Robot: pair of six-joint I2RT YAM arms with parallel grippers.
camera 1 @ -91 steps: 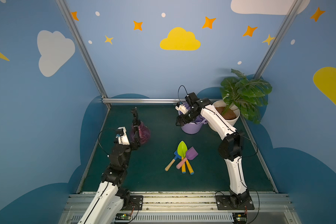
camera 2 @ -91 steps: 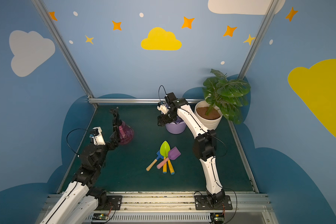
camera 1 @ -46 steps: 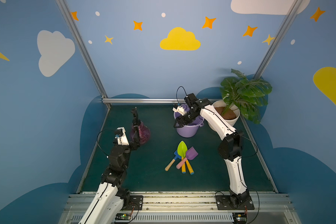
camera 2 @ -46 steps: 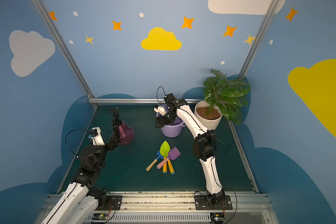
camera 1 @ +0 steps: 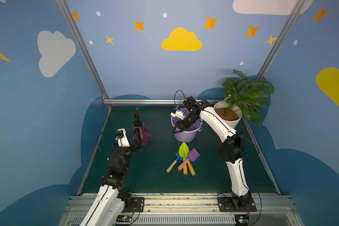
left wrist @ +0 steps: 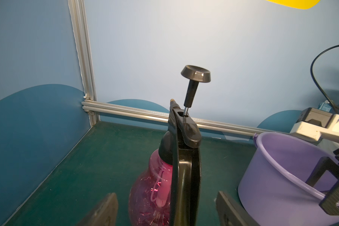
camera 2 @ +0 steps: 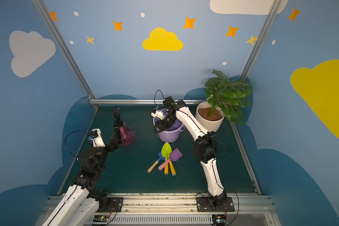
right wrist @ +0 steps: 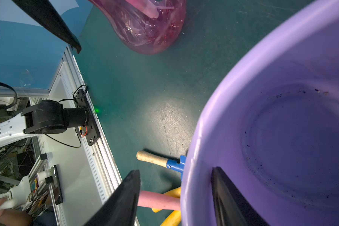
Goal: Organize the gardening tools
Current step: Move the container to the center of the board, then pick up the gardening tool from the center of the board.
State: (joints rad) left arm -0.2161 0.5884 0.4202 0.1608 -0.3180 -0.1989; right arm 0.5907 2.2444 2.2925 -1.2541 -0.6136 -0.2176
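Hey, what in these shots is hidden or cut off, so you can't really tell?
Second trowel's blade: both top views show two yellow handles but only one green blade; the pile hides the other.
Blue spade: blade mostly under that green blade in both top views; in the right wrist view the lilac bucket covers it.
Spray bottle: base cut off by the left wrist view's bottom edge.

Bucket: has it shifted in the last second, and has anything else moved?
The lilac bucket has slid forward toward the tool pile and slightly toward the left arm's side. It was pulled by the right gripper, whose fingers straddle its rim, one inside and one outside, not clamped. Unchanged: the left gripper stays open around the spray bottle handle, and the tool pile lies where it was.
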